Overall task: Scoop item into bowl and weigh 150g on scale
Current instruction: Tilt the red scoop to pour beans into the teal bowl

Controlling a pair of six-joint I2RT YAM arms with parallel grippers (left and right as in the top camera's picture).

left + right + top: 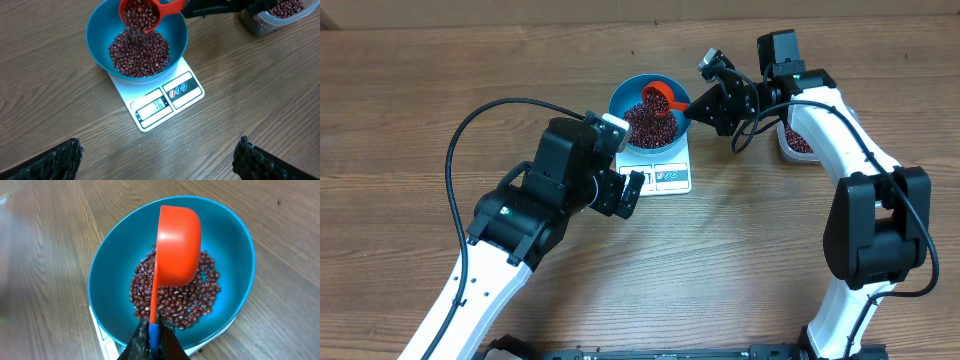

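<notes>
The blue bowl [620,98] [100,45] [115,265] stands on the white scale [672,178] [165,102]. A pile of dark red beans [650,127] [139,52] [175,300] lies in it. My right gripper [689,108] [154,335] is shut on the blue-tipped handle of an orange-red scoop [663,97] [142,12] [177,245]. The scoop is tipped over the bowl and beans fall from it in the left wrist view. My left gripper [625,193] [160,155] stands open over the bare wood just in front of the scale, holding nothing.
A clear plastic tub [798,140] [275,15] with more beans sits to the right of the scale, partly under the right arm. The left arm's black cable loops over the table at the left.
</notes>
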